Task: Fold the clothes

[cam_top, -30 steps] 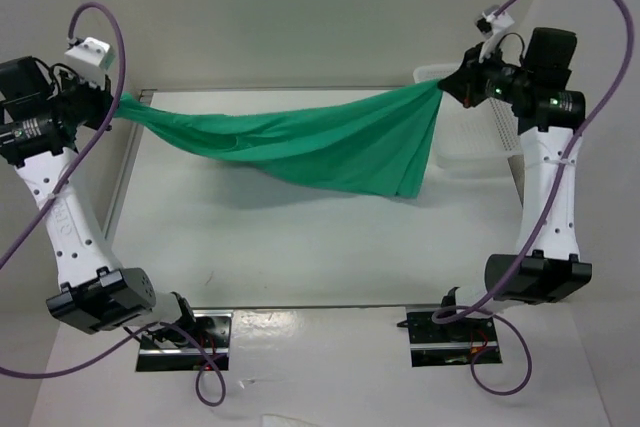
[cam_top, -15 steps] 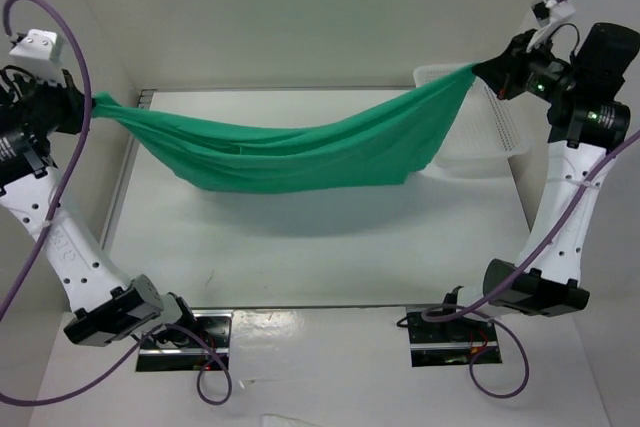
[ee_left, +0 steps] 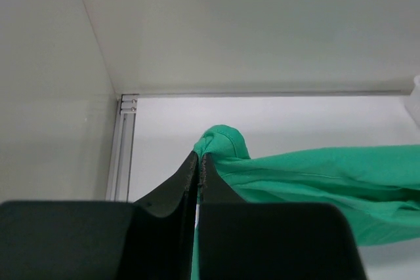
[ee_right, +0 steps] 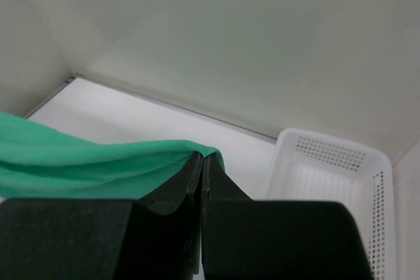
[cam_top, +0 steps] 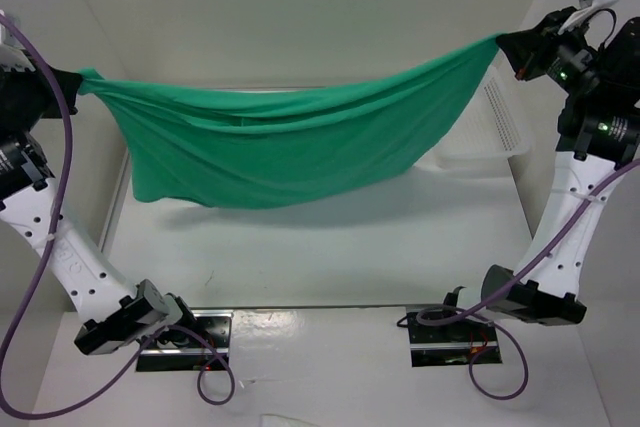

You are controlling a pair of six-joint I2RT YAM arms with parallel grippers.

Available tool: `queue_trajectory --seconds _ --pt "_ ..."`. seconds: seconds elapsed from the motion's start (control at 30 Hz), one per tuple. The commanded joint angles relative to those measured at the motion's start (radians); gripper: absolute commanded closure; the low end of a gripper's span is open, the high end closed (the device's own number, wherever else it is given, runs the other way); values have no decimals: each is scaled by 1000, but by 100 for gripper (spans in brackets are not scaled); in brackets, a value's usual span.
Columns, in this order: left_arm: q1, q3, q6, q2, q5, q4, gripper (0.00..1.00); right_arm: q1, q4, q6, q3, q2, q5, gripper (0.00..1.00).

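The clothes, a plain green T-shirt (cam_top: 280, 142), hang stretched in the air between both arms, sagging over the middle of the white table (cam_top: 300, 247). My left gripper (cam_top: 72, 82) is shut on the shirt's left end, high at the far left. In the left wrist view the jaws (ee_left: 199, 159) pinch a bunched corner of green fabric (ee_left: 223, 142). My right gripper (cam_top: 508, 47) is shut on the right end, high at the far right. In the right wrist view its jaws (ee_right: 203, 158) clamp the green hem (ee_right: 98, 162).
A white mesh basket (cam_top: 495, 132) stands at the table's back right, below the right gripper, also seen in the right wrist view as a basket (ee_right: 328, 175). White walls enclose the table at the back and both sides. Purple cables loop from both arms.
Both arms have risen and moved apart, lifting the shirt higher and spreading it wider. The fabric now hangs higher and flatter between them.
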Motion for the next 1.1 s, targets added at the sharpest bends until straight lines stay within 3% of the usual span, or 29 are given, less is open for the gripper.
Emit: queue_trajectory --seconds 0.0,0.1,0.13,0.23,0.33,0.6,0.83,1.07 --pt "7 -9 -120 15 -7 151 100 86 88 51 67 72 205 100" --pt "-2 -9 -144 26 -59 192 100 228 13 5 177 144 363 100" --pt "-2 12 -145 53 -90 192 100 253 2 5 203 193 443 100" --pt "-2 116 -157 139 -121 171 100 267 -79 31 384 340 482 100" --pt "-21 292 -180 260 -121 96 100 267 -249 57 761 563 473 100" --pt "-117 820 -189 515 -122 -128 100 327 -196 46 814 568 557 100" --pt "-146 794 -178 408 -90 -118 100 327 -215 46 834 482 491 100" --pt "-146 781 -169 240 -145 -138 100 327 -262 13 793 307 418 100"
